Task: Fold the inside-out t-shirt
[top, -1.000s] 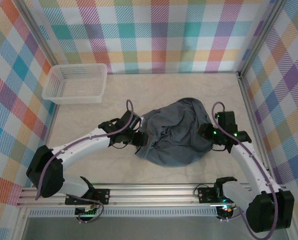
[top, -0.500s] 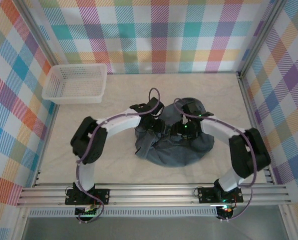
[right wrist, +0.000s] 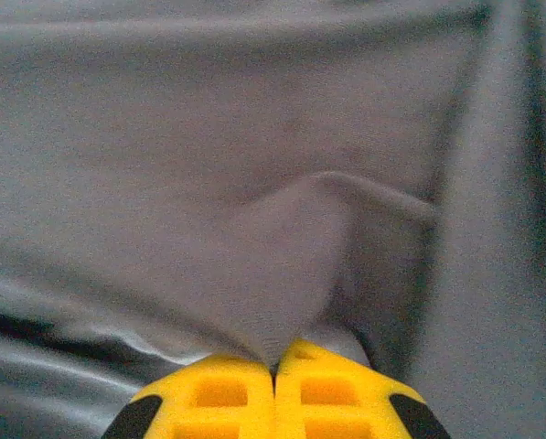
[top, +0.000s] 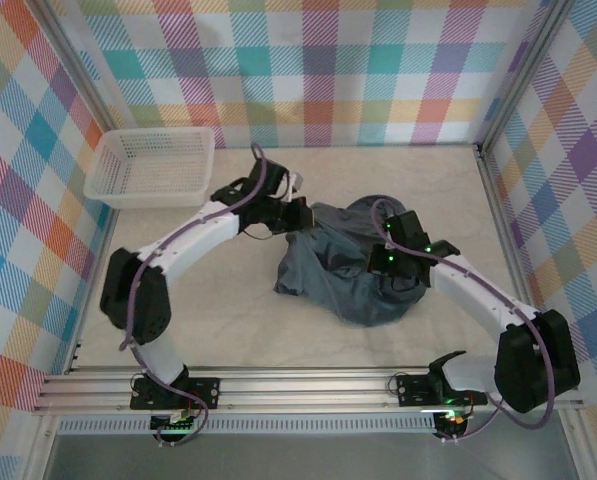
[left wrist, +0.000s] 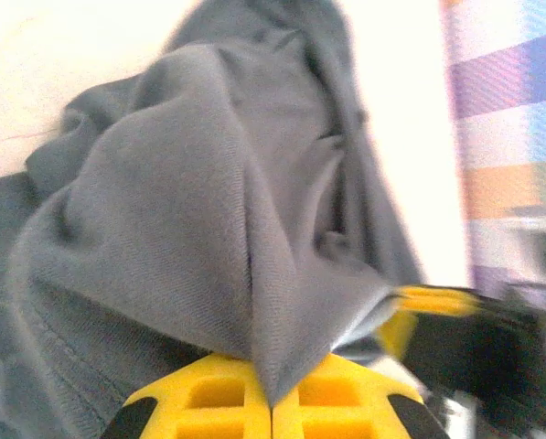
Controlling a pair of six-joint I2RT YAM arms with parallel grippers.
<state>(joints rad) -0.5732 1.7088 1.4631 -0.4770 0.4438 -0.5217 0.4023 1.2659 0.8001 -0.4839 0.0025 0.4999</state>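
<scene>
At the middle of the surface [top: 228, 300], a grey t-shirt [top: 343, 285] lies crumpled. The left end effector [left wrist: 271, 407] is clamped on its far-left edge, the right end effector [right wrist: 274, 373] on fabric near its middle.

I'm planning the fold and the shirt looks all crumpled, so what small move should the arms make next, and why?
Probably raise both grippers slightly and draw them apart. The left gripper and right gripper are each shut on a pinch of the inside-out t-shirt, which lies bunched in a heap on the table, so it likely needs spreading flat before any fold.
</scene>
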